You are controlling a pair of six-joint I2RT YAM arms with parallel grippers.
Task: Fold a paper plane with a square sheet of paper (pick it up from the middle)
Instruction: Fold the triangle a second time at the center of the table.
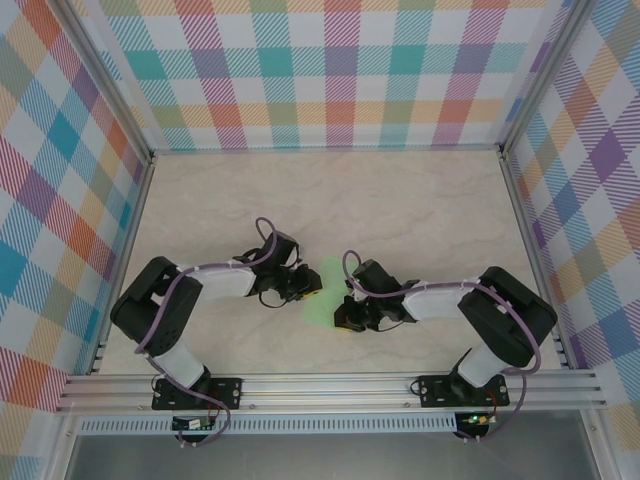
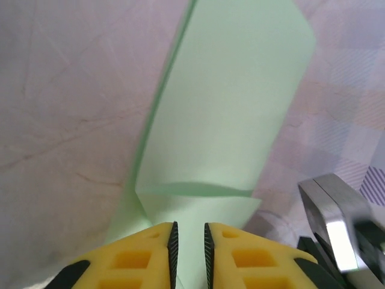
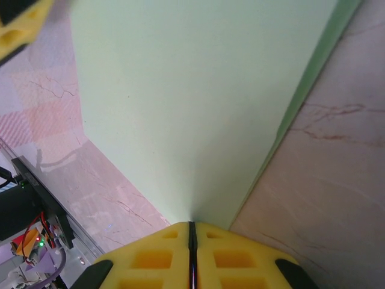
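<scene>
Folded paper sheet [image 1: 322,293] between both grippers, table [image 1: 420,210] beneath it.
Left gripper [image 2: 190,226] at the sheet's left side: pads parted by a narrow gap, sheet lying beneath them, not pinched. Right gripper [image 3: 192,225] at the sheet's near right end: pads pressed together, clamping the sheet's edge. Sheet shows a crease and overlapping layers.

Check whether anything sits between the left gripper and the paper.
Nothing visible does: the paper runs straight beneath the slightly parted left gripper. The right gripper pinches it.
</scene>
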